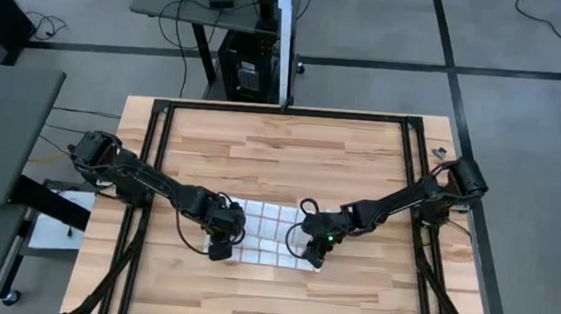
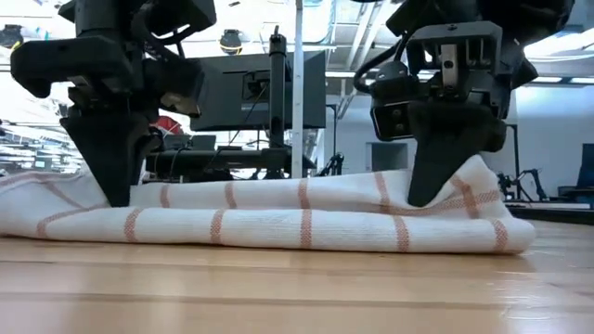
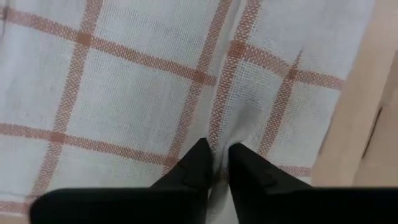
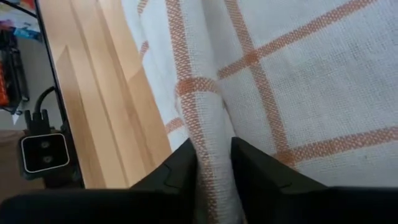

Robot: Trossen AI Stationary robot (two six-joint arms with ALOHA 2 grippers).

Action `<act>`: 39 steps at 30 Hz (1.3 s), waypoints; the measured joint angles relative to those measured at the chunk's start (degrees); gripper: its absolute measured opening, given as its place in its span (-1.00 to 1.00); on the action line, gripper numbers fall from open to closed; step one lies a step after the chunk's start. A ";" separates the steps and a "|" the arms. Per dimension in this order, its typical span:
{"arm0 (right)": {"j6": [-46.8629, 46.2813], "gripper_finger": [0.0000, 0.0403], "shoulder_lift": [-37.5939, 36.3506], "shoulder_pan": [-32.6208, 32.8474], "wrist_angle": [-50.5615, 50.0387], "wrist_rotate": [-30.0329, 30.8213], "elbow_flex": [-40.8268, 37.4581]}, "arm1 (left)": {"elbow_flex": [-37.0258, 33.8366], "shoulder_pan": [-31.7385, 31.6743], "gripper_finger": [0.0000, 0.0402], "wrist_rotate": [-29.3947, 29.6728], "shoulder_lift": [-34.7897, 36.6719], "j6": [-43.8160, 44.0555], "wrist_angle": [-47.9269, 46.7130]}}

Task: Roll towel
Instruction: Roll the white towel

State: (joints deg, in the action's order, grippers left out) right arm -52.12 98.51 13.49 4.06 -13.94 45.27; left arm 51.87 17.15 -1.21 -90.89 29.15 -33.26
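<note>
The white towel with red-brown grid lines (image 1: 266, 234) lies folded on the wooden table (image 1: 281, 147), near its front middle; in the low view (image 2: 278, 218) it is a low, thick strip. My left gripper (image 1: 221, 248) stands on the towel's left end, shut on a ridge of cloth (image 3: 219, 163). My right gripper (image 1: 313, 252) stands on the towel's right end, shut on a raised fold (image 4: 211, 155). The corner tag does not show. My left gripper pinches a small ridge of cloth (image 3: 219, 146) between its two fingers, near the towel's left end and front edge. The fingers point down from above. The towel lies on the table. One layer or several, I cannot tell. My right gripper pinches a raised fold of the towel (image 4: 208, 118) between its two fingers, near the right end and front edge. The fingers point down from above. The fold stands up between them (image 2: 464, 181); the rest of the towel lies on the table.
Bare wood lies in front of and behind the towel. A black metal frame (image 1: 164, 108) runs along the table's far edge and sides. Beyond the table stand a desk with cables (image 1: 212, 1) and monitors (image 2: 264, 88).
</note>
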 joint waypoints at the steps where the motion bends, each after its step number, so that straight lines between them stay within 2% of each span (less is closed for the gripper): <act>1: 0.00 -0.43 -0.28 -0.80 -0.13 -1.18 -0.01 | 0.79 0.00 -0.66 0.00 0.01 -0.53 -1.21; 6: 1.38 -0.21 -3.55 -5.31 -1.70 -7.86 -0.01 | 6.30 -0.28 -0.50 3.17 0.33 -3.28 -10.02; 11: 5.27 -0.08 -9.05 -8.48 -7.50 -8.23 -0.01 | 12.06 -0.36 -0.48 12.35 1.10 -4.12 -19.67; 15: 7.19 -0.06 -13.08 -8.03 -5.71 -6.60 -0.01 | 13.08 0.22 -0.48 11.20 2.60 -1.82 -18.23; 20: 7.34 -0.13 -10.52 -3.03 3.16 -2.61 0.16 | 11.10 3.09 -0.48 9.03 2.89 -0.37 -9.97; 25: 7.56 -0.30 -1.64 0.12 4.98 -1.07 -0.01 | 3.73 6.11 -0.48 9.78 2.84 6.32 -2.54; 29: 7.60 -0.46 2.36 1.17 3.69 -1.11 0.03 | -1.16 8.40 -0.48 10.78 2.82 11.39 -0.76; 35: 8.87 -0.59 3.00 2.58 -0.63 -1.04 0.29 | -6.30 9.57 -0.48 14.79 2.84 16.62 0.11; 39: 8.63 -0.61 1.65 2.44 -0.81 -2.27 0.10 | -6.42 9.25 -0.48 14.88 2.84 18.10 -0.17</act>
State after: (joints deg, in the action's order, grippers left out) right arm -43.49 100.17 15.94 3.24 -16.22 45.37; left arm 45.45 26.39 13.67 -88.05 47.24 -33.43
